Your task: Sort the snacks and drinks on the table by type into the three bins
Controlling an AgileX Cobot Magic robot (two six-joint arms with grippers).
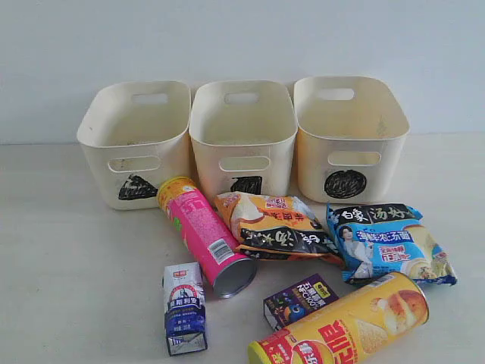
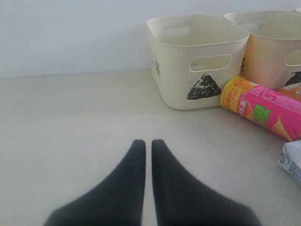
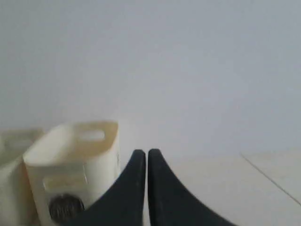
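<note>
Currently left hand [image 2: 148, 142], right hand [image 3: 143, 152] closed.

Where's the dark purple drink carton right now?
Exterior view: the dark purple carton lies front, right of centre, just behind the yellow chip tube and in front of the orange-black packet; neither wrist view shows it.

Across the back of the pale table [image 1: 61, 258], three cream bins upright in a row: triangle bin [image 1: 136, 129], square bin [image 1: 242, 125], circle bin [image 1: 350, 125]. In front, pink tube [image 1: 206, 236] on its side, slanting away from the triangle bin; orange-black packet [image 1: 273, 227] just beside it; blue-white packet [image 1: 388, 243] next along. Nearer, blue-white carton [image 1: 184, 307], then purple carton [image 1: 299, 299] against the yellow tube [image 1: 345, 326], also on its side.
</note>
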